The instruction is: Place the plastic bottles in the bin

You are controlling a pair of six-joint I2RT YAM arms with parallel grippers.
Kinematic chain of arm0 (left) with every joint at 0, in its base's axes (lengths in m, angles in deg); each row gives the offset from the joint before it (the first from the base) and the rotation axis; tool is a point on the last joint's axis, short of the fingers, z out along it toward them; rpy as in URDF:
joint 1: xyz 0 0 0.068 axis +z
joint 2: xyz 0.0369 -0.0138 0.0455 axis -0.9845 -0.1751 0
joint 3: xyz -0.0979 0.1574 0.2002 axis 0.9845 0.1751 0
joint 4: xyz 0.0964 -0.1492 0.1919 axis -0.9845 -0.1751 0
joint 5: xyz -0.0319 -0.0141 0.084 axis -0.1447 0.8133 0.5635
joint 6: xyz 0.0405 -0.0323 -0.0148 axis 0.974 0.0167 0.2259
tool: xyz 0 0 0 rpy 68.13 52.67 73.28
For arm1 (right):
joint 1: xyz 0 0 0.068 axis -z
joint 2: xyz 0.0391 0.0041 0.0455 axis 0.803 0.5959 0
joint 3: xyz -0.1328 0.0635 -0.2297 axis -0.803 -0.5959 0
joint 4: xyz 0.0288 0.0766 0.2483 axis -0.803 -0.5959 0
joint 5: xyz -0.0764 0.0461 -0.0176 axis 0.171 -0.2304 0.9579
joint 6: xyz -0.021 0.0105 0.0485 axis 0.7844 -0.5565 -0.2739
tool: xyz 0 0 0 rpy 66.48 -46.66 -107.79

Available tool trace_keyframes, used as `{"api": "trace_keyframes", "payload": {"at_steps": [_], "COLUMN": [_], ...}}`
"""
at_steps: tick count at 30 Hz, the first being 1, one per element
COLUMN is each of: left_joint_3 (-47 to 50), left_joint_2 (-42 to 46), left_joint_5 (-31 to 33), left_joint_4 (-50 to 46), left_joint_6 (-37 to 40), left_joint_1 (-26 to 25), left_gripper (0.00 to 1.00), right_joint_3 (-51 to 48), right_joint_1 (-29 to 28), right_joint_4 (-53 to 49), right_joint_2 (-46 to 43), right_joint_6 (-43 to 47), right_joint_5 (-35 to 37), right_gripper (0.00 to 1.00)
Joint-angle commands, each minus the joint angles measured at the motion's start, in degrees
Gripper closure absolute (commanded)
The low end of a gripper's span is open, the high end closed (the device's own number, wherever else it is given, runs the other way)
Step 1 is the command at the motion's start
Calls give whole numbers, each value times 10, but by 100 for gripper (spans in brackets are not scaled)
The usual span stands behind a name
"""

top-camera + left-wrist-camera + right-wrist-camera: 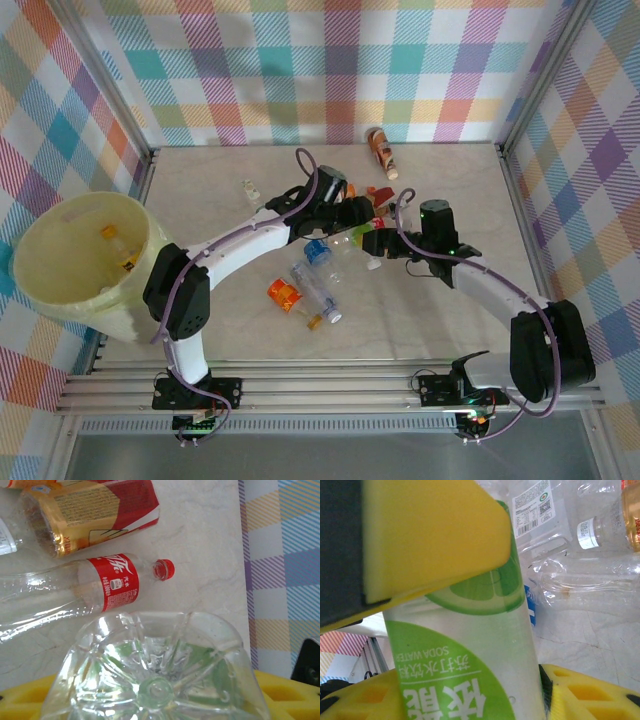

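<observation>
Here's the green-label bottle (470, 680), lifted off the desk (460, 190) and clamped across its body by the right tool (383, 243), one yellow pad above it and one below. The left tool (352, 215) sits right beside it, with a clear, green-tinged bottle base between its own pads. My read is that it's the same bottle, but I can't tell whether that tool has closed firmly on it. If this is a handover, the way to do it well is for the left tool to get a secure hold before the right one opens wide and backs straight off. Go gently, because thin plastic buckles and a rounded base can squirt out. Then lift clear of the heap and let go only once it's over the mouth of the bin (60, 305), well away from both tools on the left arm's side, beside its elbow. Just beyond the left tool lie a red-label bottle (112, 580) and a gold-and-red one (95, 510). Nearer the arm bases are a blue-label bottle (318, 250) and a crushed orange one (283, 293), and farther out an orange bottle (381, 152) and a small clear one (249, 188). The count is two tools, one bin, one bottle gripped, roughly eight loose on the desk since the heap won't separate exactly, and at least one already in the bin.
</observation>
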Motion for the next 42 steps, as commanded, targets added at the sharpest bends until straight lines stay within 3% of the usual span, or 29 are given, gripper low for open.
{"api": "trace_keyframes", "payload": {"at_steps": [1,5,12,18,26,34,42], "left_joint_3": [-19,-19,-30,-31,1,35,56], "left_joint_2": [-4,-1,-6,7,57,140,252], "left_joint_5": [-7,-1,18,62,127,209,295], "left_joint_4": [-25,-20,-29,-47,-67,-113,-180], "left_joint_6": [10,11,9,12,18,48,92], "left_joint_1": [-10,-10,-9,-8,7,31,57], "left_gripper": [42,49,52,52,52,52,52], "right_joint_3": [26,26,30,34,8,-14,-22], "right_joint_1": [-4,-5,-5,-5,-5,-5,-4], "right_joint_4": [29,37,21,-19,-15,-6,7], "right_joint_2": [11,14,14,-1,-48,-80,-95], "right_joint_6": [16,12,23,45,36,24,34], "right_joint_5": [-17,-29,-30,-3,73,193,214], "right_gripper": [55,50,28,0,0,0,0]}}
